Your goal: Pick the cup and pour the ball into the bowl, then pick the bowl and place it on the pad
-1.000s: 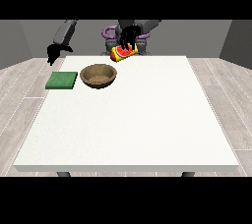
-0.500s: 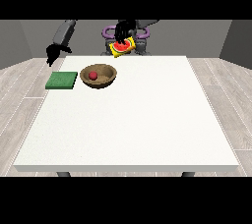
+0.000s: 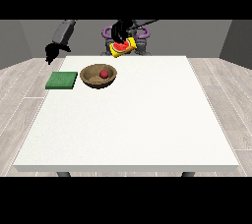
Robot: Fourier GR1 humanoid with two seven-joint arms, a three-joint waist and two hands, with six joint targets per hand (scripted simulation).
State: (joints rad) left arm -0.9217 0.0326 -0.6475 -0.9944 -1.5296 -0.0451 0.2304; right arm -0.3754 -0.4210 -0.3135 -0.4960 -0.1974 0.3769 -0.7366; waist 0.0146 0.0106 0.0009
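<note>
A yellow cup (image 3: 123,47) with a red print hangs tilted above the table's far edge, its side turned towards the camera. The hand at the view's right (image 3: 119,32) is curled round it from above. A brown wooden bowl (image 3: 93,77) stands on the table at the far left, with a small red ball (image 3: 104,73) lying inside it. A green pad (image 3: 62,80) lies flat just left of the bowl. The hand at the view's left (image 3: 51,51) hangs beyond the table's far left corner, above and behind the pad, holding nothing.
The white table (image 3: 133,120) stretches wide towards the camera. The robot's body (image 3: 126,41) stands behind the far edge, with grey wooden floor around the table.
The red ball has gone from the cup into the bowl. The cup and the hand holding it have risen slightly. The other hand has barely moved.
</note>
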